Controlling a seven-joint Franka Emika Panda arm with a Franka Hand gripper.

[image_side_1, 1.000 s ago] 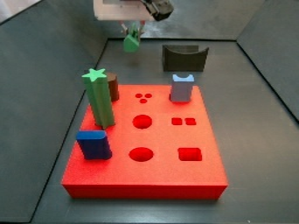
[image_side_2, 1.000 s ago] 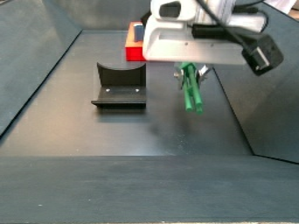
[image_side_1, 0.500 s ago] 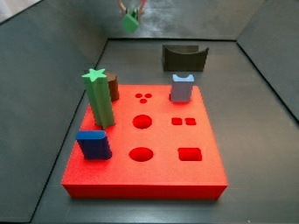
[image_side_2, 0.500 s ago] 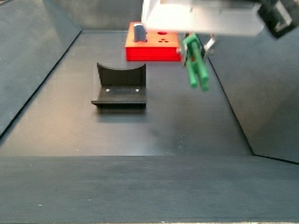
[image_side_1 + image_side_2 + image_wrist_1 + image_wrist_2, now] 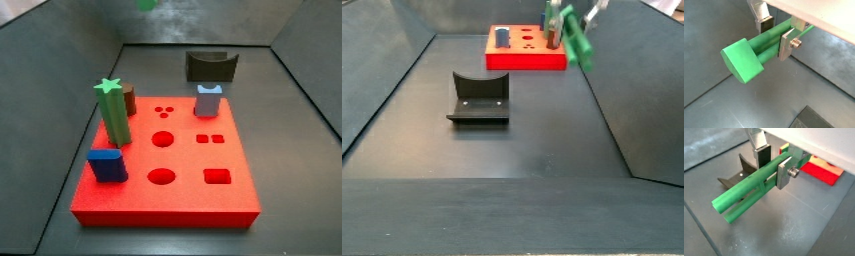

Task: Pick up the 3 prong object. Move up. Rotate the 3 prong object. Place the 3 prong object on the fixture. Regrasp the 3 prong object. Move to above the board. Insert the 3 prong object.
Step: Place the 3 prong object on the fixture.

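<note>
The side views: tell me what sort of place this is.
Likely a robot test cell: dark walled floor, red board with shaped holes, notched fixture. The tool, raised, grips the 3 prong object.

Even, diffuse overhead light fills the dark enclosure, throwing only soft shadows. In a wrist view, the claw (image 5: 777,32), closed on the 3 prong object (image 5: 754,52), is sharp, and so is the floor behind. In a side view, the red board (image 5: 167,160) glows saturated; the floor carries a faint sheen.
</note>
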